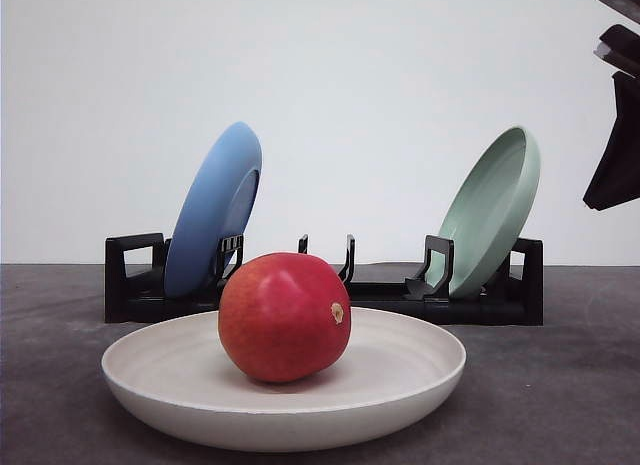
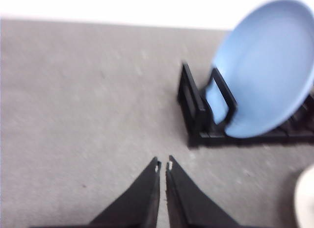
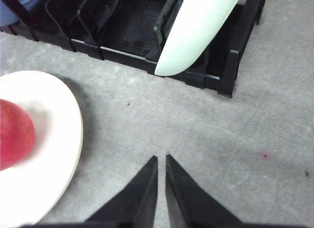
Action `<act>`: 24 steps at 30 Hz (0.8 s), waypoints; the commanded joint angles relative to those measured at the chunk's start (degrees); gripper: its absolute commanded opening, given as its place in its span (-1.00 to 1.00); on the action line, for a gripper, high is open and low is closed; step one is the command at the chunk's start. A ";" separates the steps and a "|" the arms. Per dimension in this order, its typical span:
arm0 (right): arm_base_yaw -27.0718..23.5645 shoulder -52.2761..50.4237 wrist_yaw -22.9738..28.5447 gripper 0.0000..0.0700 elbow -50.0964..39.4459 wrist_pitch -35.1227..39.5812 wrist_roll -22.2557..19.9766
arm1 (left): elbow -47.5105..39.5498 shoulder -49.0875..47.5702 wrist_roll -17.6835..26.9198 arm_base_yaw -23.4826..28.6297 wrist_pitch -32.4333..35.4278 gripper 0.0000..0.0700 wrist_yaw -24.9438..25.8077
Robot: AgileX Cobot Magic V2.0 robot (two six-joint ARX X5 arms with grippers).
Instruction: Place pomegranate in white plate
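The red pomegranate (image 1: 284,316) rests inside the white plate (image 1: 400,390) at the table's front middle, its tan nub facing right. In the right wrist view the pomegranate (image 3: 14,134) and the white plate (image 3: 61,139) sit beside my right gripper (image 3: 161,162), which is shut, holds nothing and hovers over bare table. My left gripper (image 2: 163,165) is shut too, with nothing in it, above the grey table near the rack's blue-plate end. Part of the right arm (image 1: 617,135) hangs at the front view's upper right edge.
A black dish rack (image 1: 330,285) stands behind the white plate. It holds a blue plate (image 1: 215,207) leaning at its left and a pale green plate (image 1: 492,207) leaning at its right. Grey table (image 1: 560,385) surrounds them.
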 commanded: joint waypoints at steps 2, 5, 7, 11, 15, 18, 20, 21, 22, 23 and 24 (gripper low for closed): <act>0.00 0.24 -0.11 -0.94 0.28 0.59 0.26 | -3.18 -3.52 0.55 0.07 1.71 -1.00 -0.62; 0.00 0.23 -0.11 -0.94 0.28 0.59 0.26 | -6.46 -7.38 0.59 0.04 2.05 -1.00 -0.63; 0.00 0.22 -0.11 -0.94 0.28 0.59 0.26 | -8.39 -9.74 0.78 0.02 2.08 -1.00 -0.81; 0.00 0.23 -0.11 -0.94 0.28 0.59 0.26 | -12.58 -13.94 0.72 0.02 4.19 -1.00 -2.55; 0.02 0.22 -0.11 -0.94 0.28 0.61 0.26 | -14.74 -14.13 0.53 0.02 5.55 -1.00 -2.69; 0.00 0.24 -0.10 -0.94 0.28 0.79 0.26 | -14.74 -14.13 0.56 -0.02 5.30 -1.00 -2.71; 0.01 0.22 -0.11 -0.94 0.28 0.80 0.26 | -14.74 -14.13 0.56 -0.02 5.28 -1.00 -2.72; 0.00 0.22 -0.09 -0.94 0.28 0.80 0.26 | -14.74 -14.13 0.56 -0.02 5.28 -1.00 -2.73; 0.00 0.24 -0.09 -0.94 0.28 0.79 0.26 | -14.74 -14.13 0.55 -0.02 5.26 -1.00 -2.71; 0.00 0.23 -0.09 -0.94 0.28 0.80 0.26 | -14.74 -14.11 0.56 -0.02 5.26 -1.00 -2.71; 0.00 0.22 -0.09 -0.94 0.28 0.80 0.26 | -14.74 -14.09 0.57 -0.02 5.26 -1.00 -2.71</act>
